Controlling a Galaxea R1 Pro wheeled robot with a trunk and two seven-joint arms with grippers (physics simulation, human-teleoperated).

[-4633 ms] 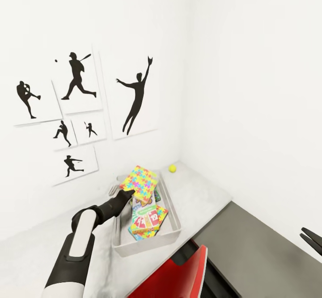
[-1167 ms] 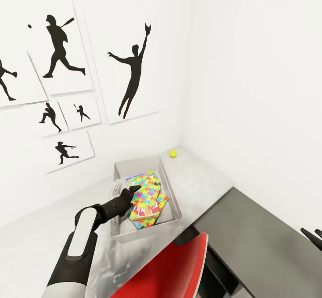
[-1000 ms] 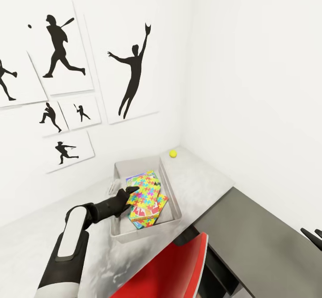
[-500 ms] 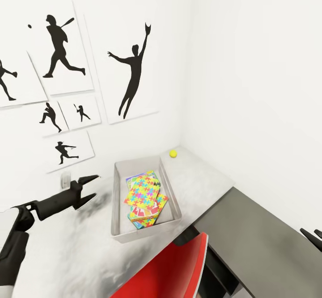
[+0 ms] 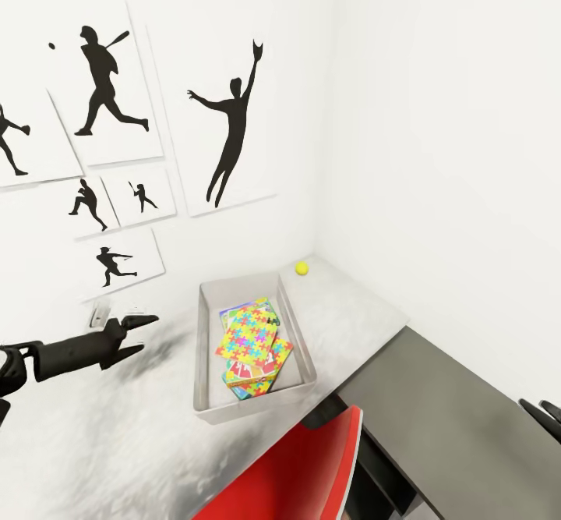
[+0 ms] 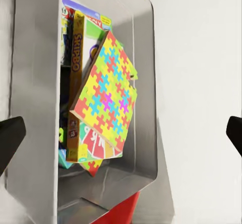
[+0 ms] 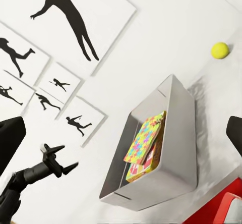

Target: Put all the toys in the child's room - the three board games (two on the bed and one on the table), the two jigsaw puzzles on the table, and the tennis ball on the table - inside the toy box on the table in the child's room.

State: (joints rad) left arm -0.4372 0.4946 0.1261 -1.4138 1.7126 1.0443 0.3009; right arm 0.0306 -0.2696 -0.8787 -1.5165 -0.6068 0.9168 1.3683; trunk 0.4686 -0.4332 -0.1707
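Head view: I read the toy box [image 5: 300, 344] as a grey open tray on the pale table [image 5: 366, 325], close to the table's front edge. Inside it lies a stack of flat boxes with a jigsaw puzzle [image 5: 251, 336] on top, tilted and leaning on the games beneath; a board game [image 6: 76, 77] with a yellow-brown spine lies beneath it, seen from the left wrist. The second puzzle I cannot pick out for certain in the stack. The tennis ball [image 5: 301, 268] sits on the table by the corner of the two walls, beyond the box's far end and apart from it. My left gripper [image 5: 134, 331] hovers over the table to the left of the box, well clear of its wall, fingers spread and holding nothing. My right gripper [image 5: 545, 415] shows just its dark fingertips at the frame edge over the darker grey surface [image 5: 452, 434]; its wrist camera has them wide apart with nothing between. Black baseball silhouette posters [image 5: 226, 126] hang on the wall behind, and a red chair [image 5: 300, 473] stands below the box.
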